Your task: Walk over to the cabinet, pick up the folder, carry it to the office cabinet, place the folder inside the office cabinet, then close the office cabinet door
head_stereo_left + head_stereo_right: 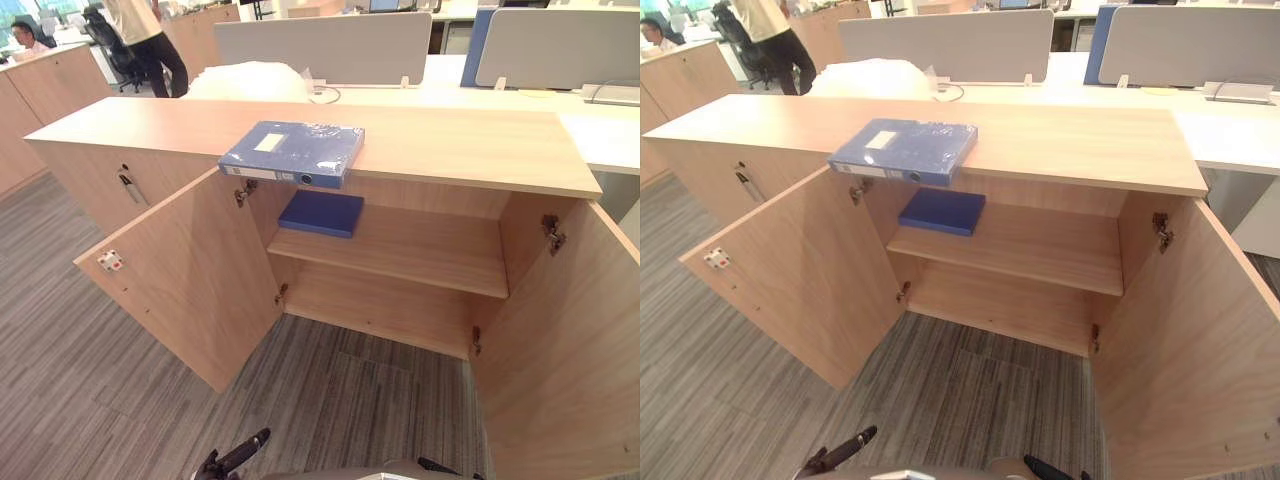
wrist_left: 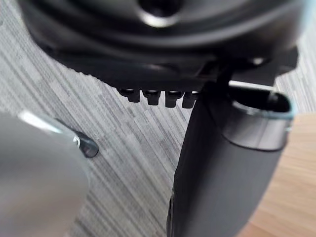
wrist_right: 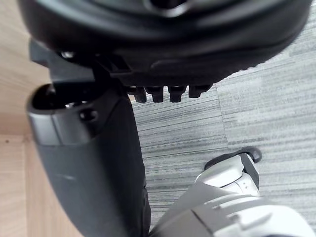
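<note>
Two dark hands hang lowest and nearest to us. The left hand [image 1: 240, 455] and the right hand [image 3: 94, 163] are both over the grey striped carpet [image 1: 90, 380], with fingers loose and nothing in them.

Beyond the carpet we see the office cabinet [image 1: 450, 145] with both doors swung wide. The left door [image 1: 190, 270] reaches out toward us on the left and the right door [image 1: 570, 350] on the right. Inside, a shelf [image 1: 420, 250] carries a flat dark-blue book [image 1: 321, 213] near its left end.

The folder [image 1: 290, 150], a blue box file, lies flat on the cabinet's top, above the left door's hinges. Its near edge hangs over the front lip. Its long axis runs roughly along the cabinet's front edge, a little skewed. The spine faces us, with its round finger hole toward the right end. Neither hand is near it.

Farther back we see white desks with a grey partition screen [image 1: 320, 45]. At the far left a person [image 1: 150, 40] stands beside an office chair [image 1: 110, 40].
</note>
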Controlling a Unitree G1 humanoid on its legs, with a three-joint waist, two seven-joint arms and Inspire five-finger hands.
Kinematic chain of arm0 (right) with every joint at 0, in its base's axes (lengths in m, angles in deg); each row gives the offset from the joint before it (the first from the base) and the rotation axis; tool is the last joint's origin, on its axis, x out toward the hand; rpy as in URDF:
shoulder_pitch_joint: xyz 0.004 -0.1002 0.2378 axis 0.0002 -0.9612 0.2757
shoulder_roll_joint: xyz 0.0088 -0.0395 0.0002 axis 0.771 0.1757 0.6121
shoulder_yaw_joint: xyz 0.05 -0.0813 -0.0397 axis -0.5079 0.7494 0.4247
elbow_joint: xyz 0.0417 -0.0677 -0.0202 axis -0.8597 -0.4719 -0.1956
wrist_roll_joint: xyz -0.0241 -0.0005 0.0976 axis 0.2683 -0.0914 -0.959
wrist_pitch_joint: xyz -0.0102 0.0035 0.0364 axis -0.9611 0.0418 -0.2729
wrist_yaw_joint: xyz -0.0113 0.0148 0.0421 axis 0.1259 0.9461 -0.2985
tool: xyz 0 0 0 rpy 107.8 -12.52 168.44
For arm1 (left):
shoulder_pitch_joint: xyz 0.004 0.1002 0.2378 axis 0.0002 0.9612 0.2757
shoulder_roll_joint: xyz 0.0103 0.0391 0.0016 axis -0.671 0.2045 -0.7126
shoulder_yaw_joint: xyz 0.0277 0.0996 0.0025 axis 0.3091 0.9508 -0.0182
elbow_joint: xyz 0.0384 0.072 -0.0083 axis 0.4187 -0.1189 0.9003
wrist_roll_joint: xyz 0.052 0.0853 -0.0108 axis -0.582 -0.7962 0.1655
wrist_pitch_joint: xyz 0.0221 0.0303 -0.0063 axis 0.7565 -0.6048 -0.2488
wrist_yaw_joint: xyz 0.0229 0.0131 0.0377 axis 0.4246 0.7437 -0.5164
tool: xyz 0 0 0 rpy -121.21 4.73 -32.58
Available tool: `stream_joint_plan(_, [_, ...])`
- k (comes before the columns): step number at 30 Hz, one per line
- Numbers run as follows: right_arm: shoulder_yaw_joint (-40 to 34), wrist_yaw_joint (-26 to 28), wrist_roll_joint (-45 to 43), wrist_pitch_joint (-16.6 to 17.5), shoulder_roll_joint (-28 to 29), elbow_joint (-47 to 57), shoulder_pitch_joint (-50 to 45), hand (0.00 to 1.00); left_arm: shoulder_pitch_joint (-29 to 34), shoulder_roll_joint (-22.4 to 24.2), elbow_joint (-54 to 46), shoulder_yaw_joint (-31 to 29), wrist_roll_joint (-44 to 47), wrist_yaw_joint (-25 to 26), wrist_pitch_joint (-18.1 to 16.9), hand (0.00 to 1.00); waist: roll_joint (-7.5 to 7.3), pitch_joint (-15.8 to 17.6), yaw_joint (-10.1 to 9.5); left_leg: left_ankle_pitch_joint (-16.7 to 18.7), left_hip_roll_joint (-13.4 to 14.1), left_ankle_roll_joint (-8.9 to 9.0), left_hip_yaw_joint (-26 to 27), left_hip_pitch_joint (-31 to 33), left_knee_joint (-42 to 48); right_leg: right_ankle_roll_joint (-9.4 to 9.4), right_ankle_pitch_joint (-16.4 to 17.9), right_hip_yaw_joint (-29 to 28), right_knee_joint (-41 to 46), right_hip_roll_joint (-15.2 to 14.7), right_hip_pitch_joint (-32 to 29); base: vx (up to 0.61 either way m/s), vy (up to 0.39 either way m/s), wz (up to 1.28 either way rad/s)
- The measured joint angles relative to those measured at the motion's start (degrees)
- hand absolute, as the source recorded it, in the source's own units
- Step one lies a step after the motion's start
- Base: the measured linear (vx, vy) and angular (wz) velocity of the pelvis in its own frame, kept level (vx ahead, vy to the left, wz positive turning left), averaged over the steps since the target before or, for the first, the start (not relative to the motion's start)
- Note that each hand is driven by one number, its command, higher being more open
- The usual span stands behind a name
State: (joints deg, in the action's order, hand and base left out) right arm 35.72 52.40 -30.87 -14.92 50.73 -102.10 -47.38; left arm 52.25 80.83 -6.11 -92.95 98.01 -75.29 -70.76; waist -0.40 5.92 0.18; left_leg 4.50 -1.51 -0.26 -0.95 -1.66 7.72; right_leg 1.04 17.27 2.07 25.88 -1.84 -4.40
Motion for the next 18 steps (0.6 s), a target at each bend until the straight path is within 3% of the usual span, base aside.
stream_joint_plan(1, [0.29,-0.24,0.05,-0.12,-0.04,-0.05,-0.3,1.0,-0.28,0.11,-0.35,-0.06,-0.09,-0.67,-0.18,1.0,0.02,-0.01,0.26,0.39,1.04,0.66,-0.31,-0.01,0.02,1.27,-0.69,1.74,-1.77,0.58,0.93,0.22,-0.216,0.57])
stream_joint_plan(5, [3.43,-0.58,0.11,-1.35,-0.86,-0.53,-1.1,1.0,0.58,0.86,-1.7,-2.32,-0.2,-0.76,-0.03,1.0,0.34,-0.41,0.29,3.43,4.11,4.81,-2.57,-0.29,3.59,2.51,-1.5,5.88,-7.77,3.26,7.16,0.23,-0.213,0.51])
stream_joint_plan(7, [6.64,-0.62,0.02,-1.22,-1.7,0.19,-0.89,1.0,1.47,1.11,-2.43,-3.23,-0.04,-0.78,0.12,1.0,0.8,-0.73,0.1,7.82,5.49,7.78,-2.8,5.29,18.92,2.6,-1.56,6.17,-10.2,5.0,10.56,0.16,-0.065,0.13])
stream_joint_plan(10, [9.52,-0.65,-0.18,-0.97,-3.21,1.73,-0.32,1.0,1.46,2.48,-3.61,-4.5,0.13,-0.83,0.17,1.0,2.53,-0.18,-0.29,7.68,7.58,7.52,-2.11,14.34,40.6,3.08,-1.67,5.89,-12.4,6.72,14.58,0.16,0.017,-0.08])
stream_joint_plan(12, [10.95,-0.85,-0.19,-0.99,-3.8,1.73,0.4,1.0,1.3,2.88,-4.08,-4.38,0.43,-1.08,0.01,1.0,3.09,0.03,-1.34,9.35,10.21,4.98,2.16,17.85,47.52,3.78,-1.44,4.17,-14.32,6.34,18.75,0.23,0.109,-0.37])
stream_joint_plan(14, [10.78,-0.81,-0.19,-0.99,-3.61,1.98,1.25,1.0,0.83,2.91,-4.04,-4.15,1.56,-1.51,-0.07,1.0,2.98,0.03,-2.13,9.26,10.44,4.24,3.49,18.26,40.26,2.66,-1.15,2.46,-15.43,5.18,20.25,0.25,0.167,-0.53])
stream_joint_plan(16, [10.07,-0.39,-0.19,-0.99,-3.37,2.97,1.5,1.0,1.08,2.68,-3.52,-2.91,3.47,-2.14,-0.01,1.0,3.41,-0.11,-2.29,4.25,9.58,1.52,2.81,16.73,24.98,1.19,-0.33,1.29,-15.39,4.74,20.49,0.3,0.214,-0.3])
stream_joint_plan(17, [8.98,-0.12,-0.15,-1.03,-2.85,2.85,1.81,1.0,1.15,1.64,-2.26,-2.21,5.44,-3.0,0.2,1.0,3.04,-0.36,-2.68,0.69,8.56,2.98,1.81,15.21,18.33,0.11,0.56,0.54,-15.17,4.24,20.67,0.27,0.135,0.05])
stream_joint_plan(18, [7.38,0.01,-0.16,-1.03,-1.26,2.73,2.14,1.0,1.04,0.25,-1.35,-1.58,6.89,-3.35,0.18,1.0,0.81,-0.6,-2.59,-0.97,6.33,2.13,1.85,13.43,14.31,-0.58,0.16,0.08,-15.0,2.55,20.18,0.25,0.11,0.18])
